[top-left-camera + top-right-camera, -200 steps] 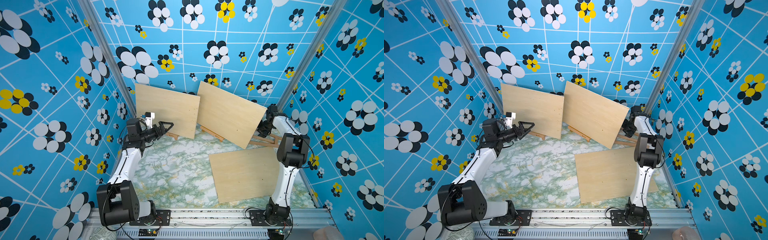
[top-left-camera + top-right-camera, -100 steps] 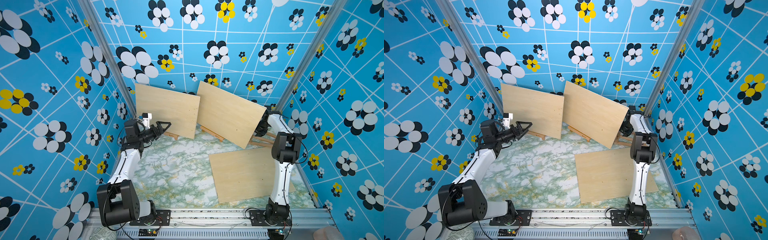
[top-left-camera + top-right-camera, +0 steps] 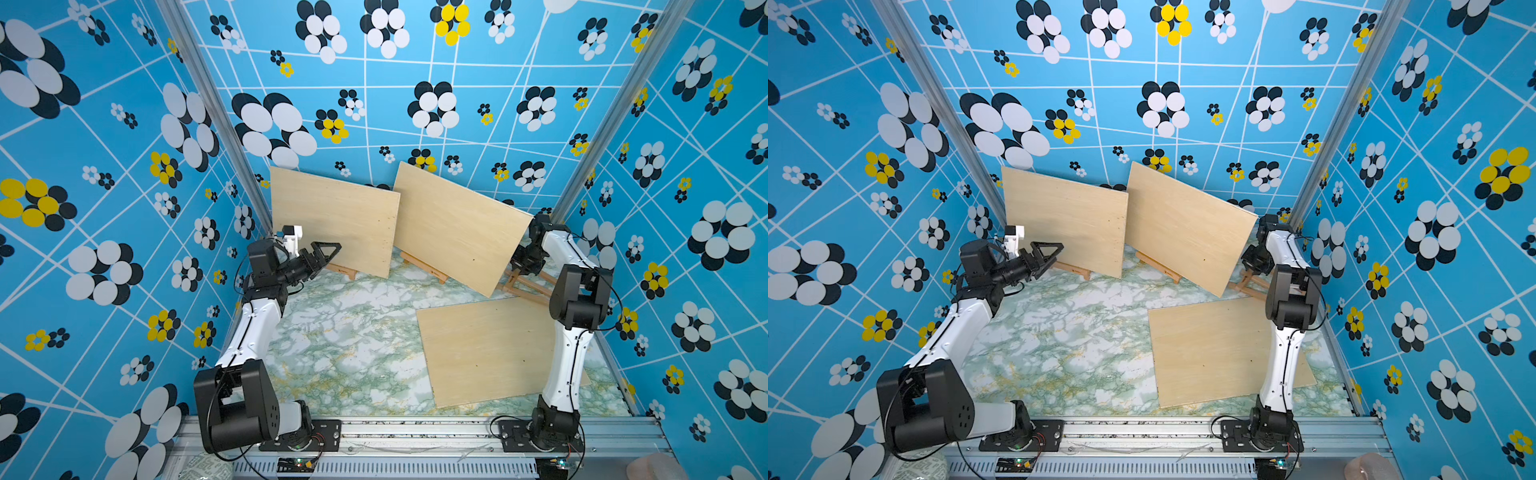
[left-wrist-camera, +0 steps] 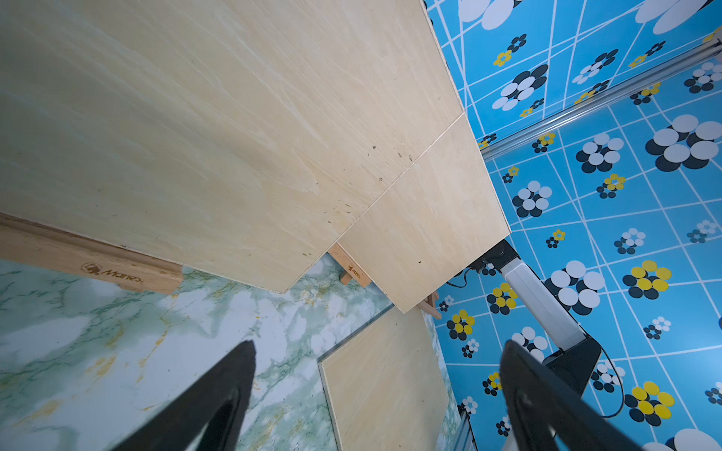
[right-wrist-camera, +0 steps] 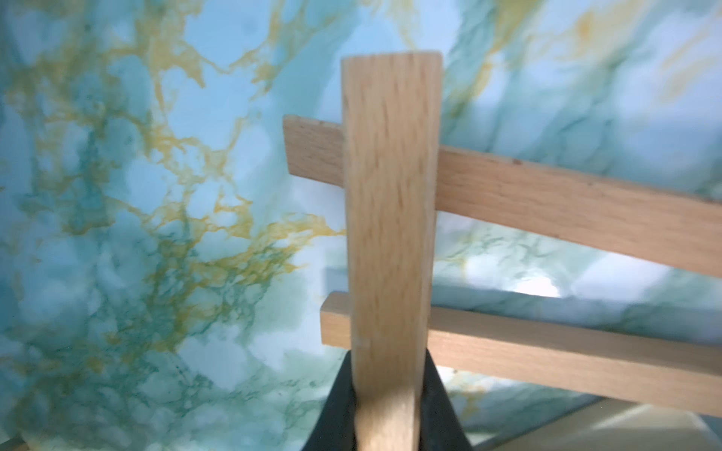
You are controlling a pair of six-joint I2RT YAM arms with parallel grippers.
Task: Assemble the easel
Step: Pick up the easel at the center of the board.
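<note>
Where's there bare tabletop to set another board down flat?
Biggest free patch: marble table between the left arm and the flat board, in front of the upright board and tilted board. Crowded: far right corner, where the right gripper clamps the easel's crossbar beside the tilted board.

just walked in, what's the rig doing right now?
Mid easel assembly. The right gripper is closed on a wooden slat of the easel frame, which lies at the back right of the table. The left gripper hovers open and empty beside the left standing board. A second board stands propped next to it, and a third board lies flat.
</note>
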